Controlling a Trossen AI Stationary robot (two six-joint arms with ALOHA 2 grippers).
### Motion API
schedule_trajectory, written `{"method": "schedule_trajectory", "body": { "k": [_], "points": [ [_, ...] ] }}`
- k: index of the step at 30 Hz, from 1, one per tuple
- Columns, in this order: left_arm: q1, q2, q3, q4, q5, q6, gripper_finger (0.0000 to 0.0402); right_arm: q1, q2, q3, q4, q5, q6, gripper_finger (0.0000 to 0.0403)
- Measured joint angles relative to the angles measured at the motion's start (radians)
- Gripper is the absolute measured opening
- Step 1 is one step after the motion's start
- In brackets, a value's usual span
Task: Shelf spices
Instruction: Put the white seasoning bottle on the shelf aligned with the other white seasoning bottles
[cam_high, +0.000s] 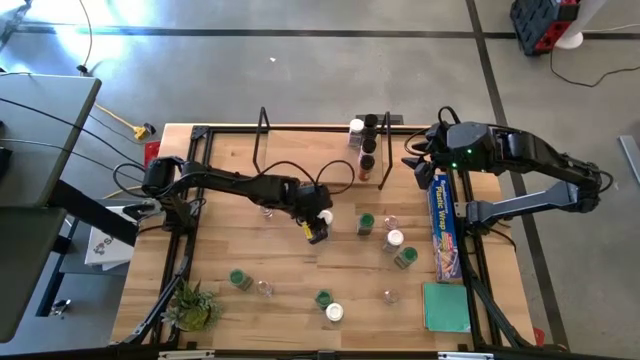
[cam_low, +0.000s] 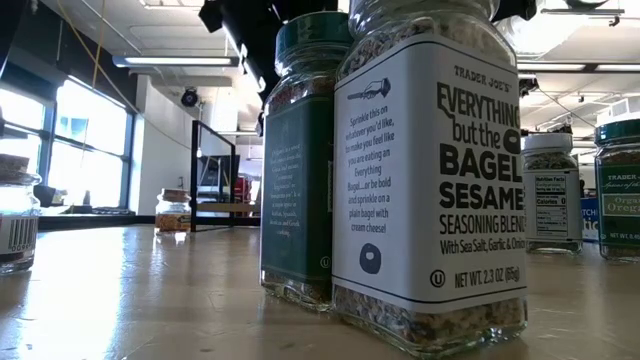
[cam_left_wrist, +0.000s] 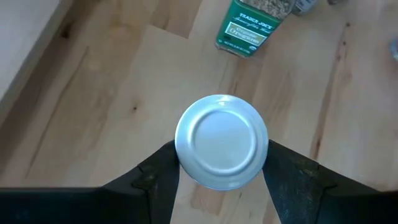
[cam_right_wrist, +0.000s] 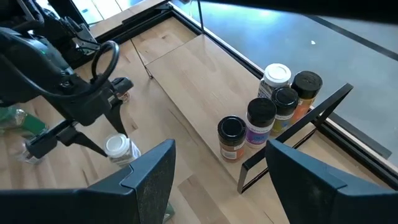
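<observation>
My left gripper reaches to the table's middle and is shut on a white-lidded spice jar, also seen as the jar in the right wrist view. The shelf stands at the far edge, with several spice jars standing on its board at the right end. More jars stand loose on the table, among them a green-lidded one and a white-lidded one. My right gripper hangs open and high over the shelf's right end, holding nothing. My left gripper pinches the jar between its two fingers, one on each opposite side, just under the white lid. The fingers slant down from the table's left side. The lid hides the jar's base, so I cannot tell whether it is clear of the table.
A long blue plastic-wrap box and a green pad lie at the right edge. A small plant sits at the near left. Close to the low camera stand a bagel seasoning jar and a green-labelled jar.
</observation>
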Motion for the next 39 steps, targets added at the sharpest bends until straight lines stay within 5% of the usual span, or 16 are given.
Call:
{"method": "schedule_trajectory", "body": {
  "k": [7,18,25,39],
  "points": [
    [-0.021,0.001,0.000,0.002,-0.005,0.081,0.0213,0.000,0.000,0.000,0.000,-0.001,-0.001,0.0243],
    [-0.006,0.001,0.015,-0.005,0.099,0.457,0.0314,0.000,0.000,0.000,0.000,-0.001,-0.001,0.0243],
    [-0.006,0.001,0.015,0.000,0.137,0.710,0.0318,0.000,0.000,0.000,0.001,0.000,0.009,0.0243],
    [0.002,0.006,-0.013,0.118,0.235,0.846,0.0312,0.000,0.000,0.000,0.001,0.016,0.033,0.0243]
  ]
}}
